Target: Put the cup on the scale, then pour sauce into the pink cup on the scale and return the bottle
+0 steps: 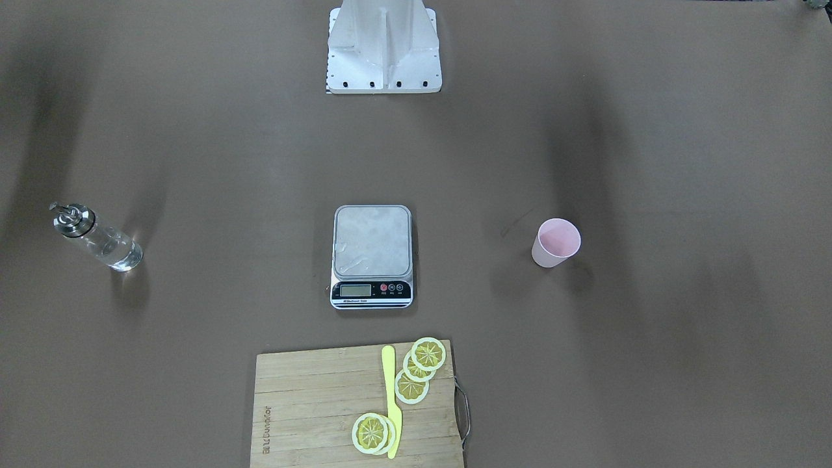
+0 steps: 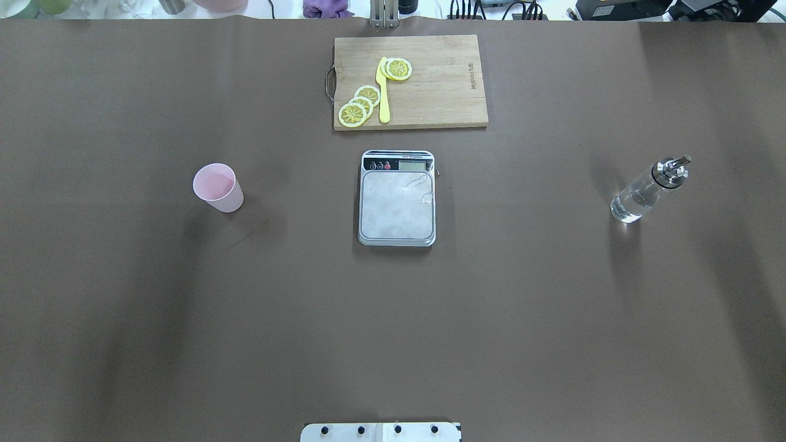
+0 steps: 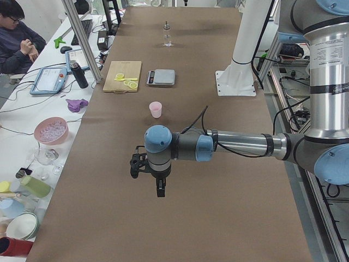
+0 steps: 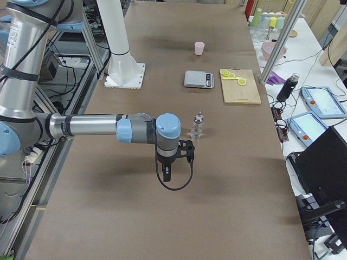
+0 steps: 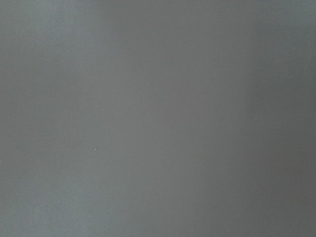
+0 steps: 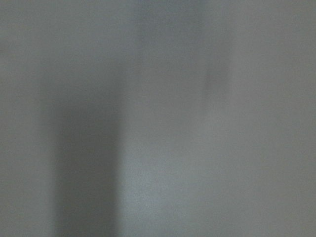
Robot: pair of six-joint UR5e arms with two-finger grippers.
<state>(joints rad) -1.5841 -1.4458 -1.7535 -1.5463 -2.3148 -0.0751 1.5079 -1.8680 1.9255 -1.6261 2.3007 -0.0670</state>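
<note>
The pale pink cup (image 2: 217, 187) stands upright on the brown table, left of the scale (image 2: 397, 198), whose steel plate is bare. The clear glass bottle (image 2: 648, 189) with its metal spout stands far right, with clear liquid inside. In the front-facing view the cup (image 1: 556, 242) is right of the scale (image 1: 372, 255) and the bottle (image 1: 97, 237) is at the left. My left gripper (image 3: 160, 188) hangs above the table, nearer the left end than the cup (image 3: 156, 109). My right gripper (image 4: 166, 174) hangs well to the right of the bottle (image 4: 197, 127). I cannot tell whether either is open or shut.
A wooden cutting board (image 2: 442, 80) with lemon slices and a yellow knife lies beyond the scale. The robot base (image 2: 381, 431) is at the near edge. Both wrist views show only brown table. A person sits at a side desk (image 3: 19, 41).
</note>
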